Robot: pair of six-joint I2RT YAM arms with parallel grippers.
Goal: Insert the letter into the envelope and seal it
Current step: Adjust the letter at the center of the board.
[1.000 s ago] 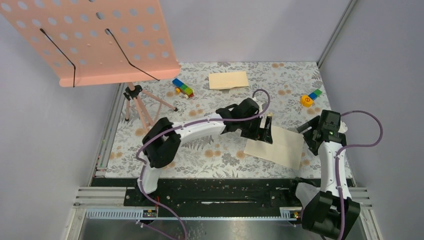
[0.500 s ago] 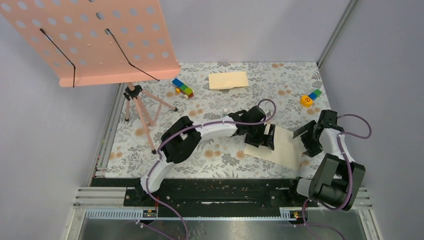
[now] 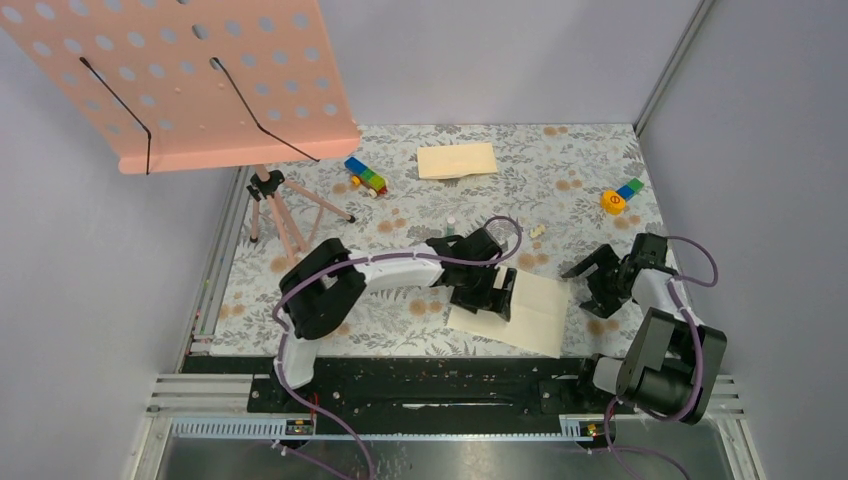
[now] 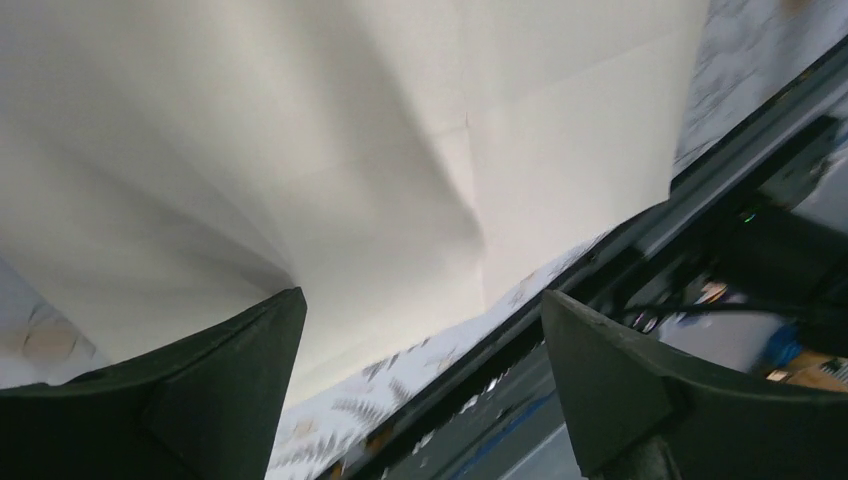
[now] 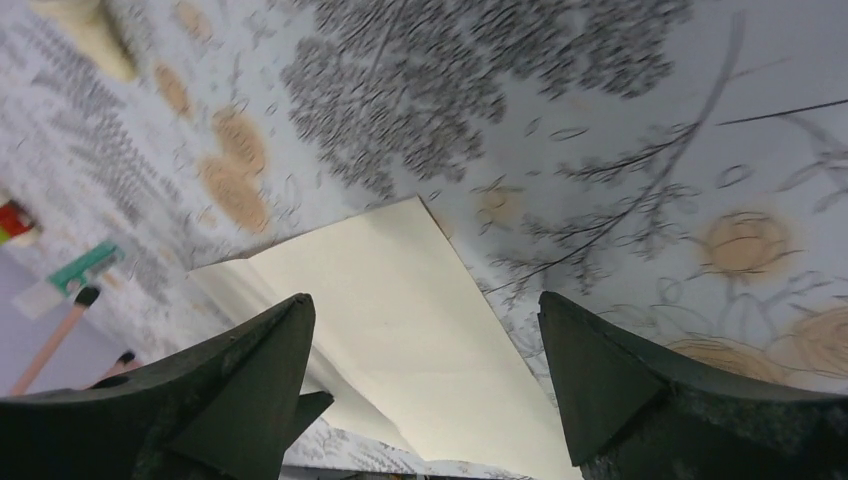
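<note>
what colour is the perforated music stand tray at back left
The music stand tray is salmon pink, clearest in top external view.

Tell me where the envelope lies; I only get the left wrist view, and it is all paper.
Observer: The envelope lies flat at the far edge of the table, well apart from the letter.
Operator: Report the right pincer.
Observer: The right pincer is open, low beside the letter's right edge.
Operator: Name whatever sits nearest the envelope.
Observer: A row of coloured blocks lies just left of it.
</note>
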